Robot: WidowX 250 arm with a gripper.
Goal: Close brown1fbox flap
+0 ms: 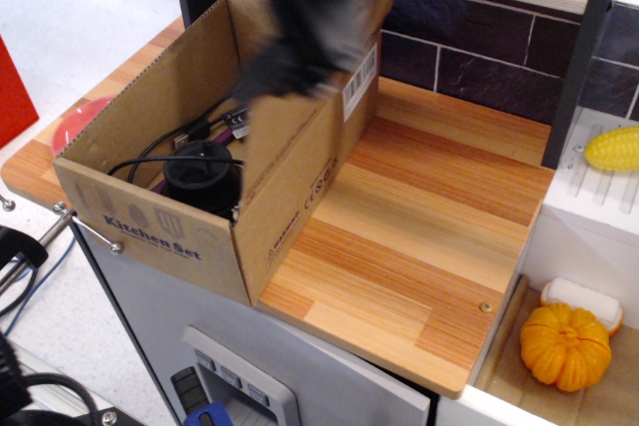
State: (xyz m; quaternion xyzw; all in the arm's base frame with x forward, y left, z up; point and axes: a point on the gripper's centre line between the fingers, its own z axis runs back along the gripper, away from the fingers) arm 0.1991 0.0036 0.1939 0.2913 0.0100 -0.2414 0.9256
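The brown1fbox (pixel 150 221) stands on the left of the wooden counter, its "Kitchen Set" print facing front. Its right flap (pixel 300 137) stands about upright along the right wall, with the white barcode label (pixel 359 82) facing outward. My gripper (pixel 290 62) is a dark motion blur above the flap's top edge, over the box's far right part. I cannot tell how its jaws stand or whether it touches the flap. Inside the box I see a black round object (pixel 200 172) and black cables.
The wooden counter (pixel 429 216) stretches right of the box. A yellow corn cob (pixel 614 147) lies on the white rack at right, and an orange pumpkin (pixel 564 346) sits below. A red object (pixel 75 122) is left of the box. A dark tiled wall runs behind.
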